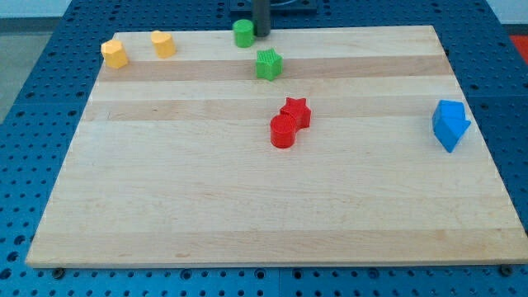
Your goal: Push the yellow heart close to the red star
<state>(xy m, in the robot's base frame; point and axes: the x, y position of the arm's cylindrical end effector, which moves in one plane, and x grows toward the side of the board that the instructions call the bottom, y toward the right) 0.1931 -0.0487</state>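
Two yellow blocks sit at the board's top left: one (115,54) near the corner and one (163,44) to its right. I cannot tell which of them is the heart. The red star (296,110) lies near the board's middle, touching a red cylinder (283,131) at its lower left. My rod comes down at the view's top centre. My tip (261,35) is at the board's top edge, right beside the green cylinder (243,34), on its right. The tip is far right of both yellow blocks and well above the red star.
A green star (268,64) lies just below the green cylinder, between my tip and the red star. A blue block (450,124) sits near the board's right edge. The wooden board (247,206) rests on a blue perforated table.
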